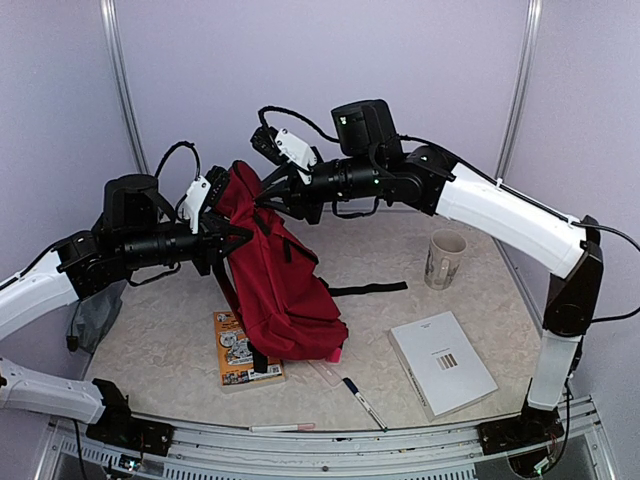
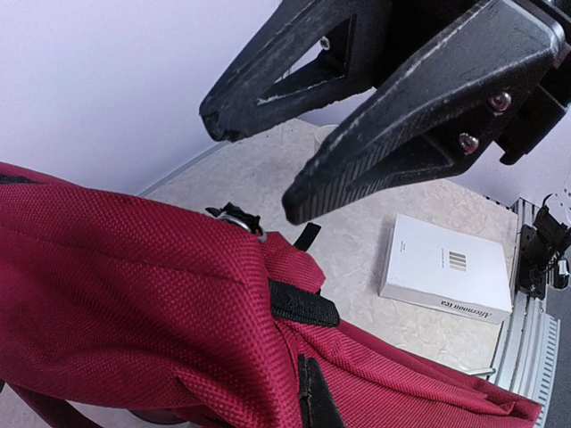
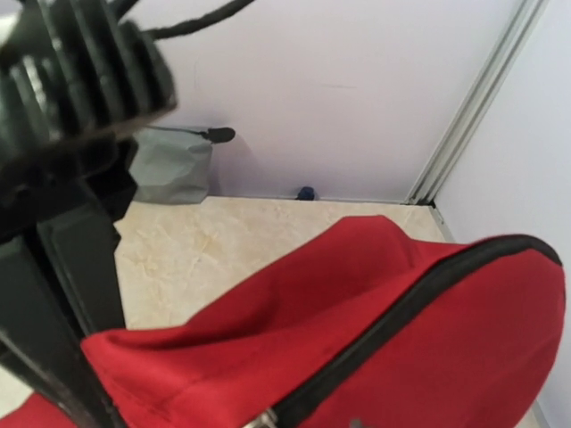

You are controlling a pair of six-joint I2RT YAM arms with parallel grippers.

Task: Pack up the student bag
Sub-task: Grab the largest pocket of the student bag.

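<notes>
The student bag (image 1: 280, 290), dark red with black zippers, is held up by its upper edge, its bottom still on the table. My left gripper (image 1: 228, 238) is shut on the fabric at the bag's left upper side. Its fingertips show at the bottom centre of the left wrist view, where the bag (image 2: 134, 294) fills the lower half. My right gripper (image 1: 272, 195) hovers just above the bag's top. In the left wrist view the right gripper (image 2: 254, 169) shows open, with nothing between its fingers (image 2: 393, 125). The right wrist view looks down on the bag (image 3: 384, 312) and its black zipper (image 3: 419, 303).
An orange book (image 1: 238, 350) lies under the bag's lower left corner. A white box (image 1: 441, 362) sits at the front right and a mug (image 1: 444, 259) behind it. A pen (image 1: 362, 402) and a pink pen (image 1: 282, 428) lie near the front edge. A grey pouch (image 1: 95, 315) sits at the left.
</notes>
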